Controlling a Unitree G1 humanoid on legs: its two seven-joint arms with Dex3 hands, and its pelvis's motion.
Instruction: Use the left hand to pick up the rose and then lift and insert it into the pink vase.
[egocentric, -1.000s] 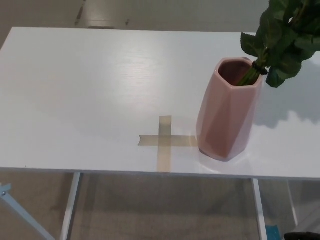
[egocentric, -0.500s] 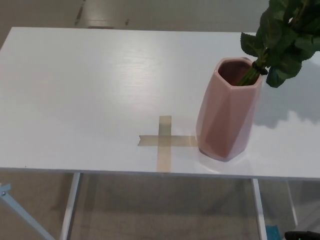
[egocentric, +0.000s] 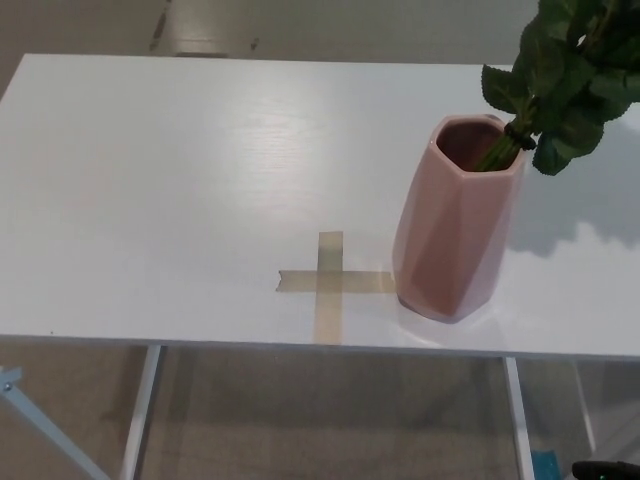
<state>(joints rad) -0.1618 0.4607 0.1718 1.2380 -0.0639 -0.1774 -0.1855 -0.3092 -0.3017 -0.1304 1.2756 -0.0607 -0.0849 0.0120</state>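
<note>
Nothing on the white wooden tabletop (egocentric: 170, 180) has been displaced since the earlier frames: vase, stem and tape are found exactly where they were a second ago, and the camera has not been shifted either. The faceted pink ceramic vase (egocentric: 455, 240) is seen upright near the front right of the table, its base touching the right arm of the beige masking-tape cross (egocentric: 328, 283). The green-leaved rose stem (egocentric: 560, 75) is already lodged in the vase mouth, tilted towards the upper right, its leaves spread beyond the rim and cut off by the picture's edge; no bloom can be made out. Neither robot hand is shown, so whether the fingers are spread or pressed together cannot be told. White table legs are visible below the front edge
</note>
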